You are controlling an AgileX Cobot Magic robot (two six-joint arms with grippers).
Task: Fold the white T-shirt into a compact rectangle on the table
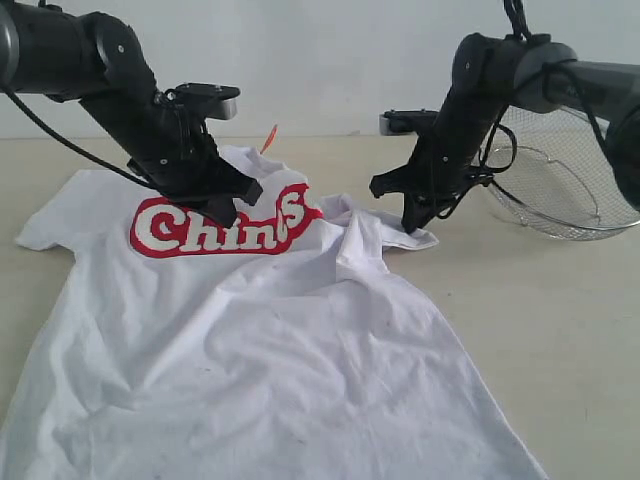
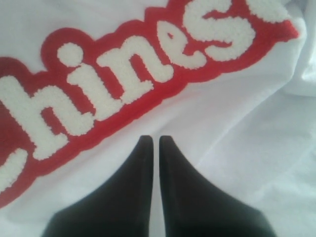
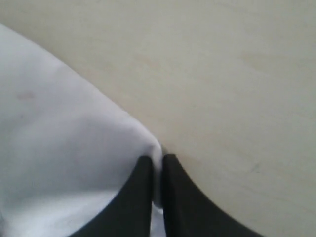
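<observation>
Exterior view, nearest first: the hem of the white T-shirt (image 1: 280, 370) runs off the bottom edge, and the body spreads open and rumpled over the pale surface (image 1: 540, 330), chest side up. Its long axis runs from near to far, hem toward the camera and collar away, with a small orange tag (image 1: 270, 137) poking up at the far end. Farther in, the red lettering (image 1: 215, 228) crosses the chest, and the left fingers (image 2: 148, 150) hover above the cloth just beside it, pressed together with barely a slit between them. No cloth is pinched there. On the other side the right fingers (image 3: 147, 165) are closed on the edge of the sleeve (image 1: 400, 232), white cloth caught between them right where shirt meets bare surface; that sleeve is bunched and creased, while the opposite one lies flat and spread. Beyond the right arm sits a wire basket (image 1: 560, 180), apart from the shirt. By my reading the folding has hardly begun — no clean fold shows yet, so both sleeves need turning in and the body needs doubling up along its length.
</observation>
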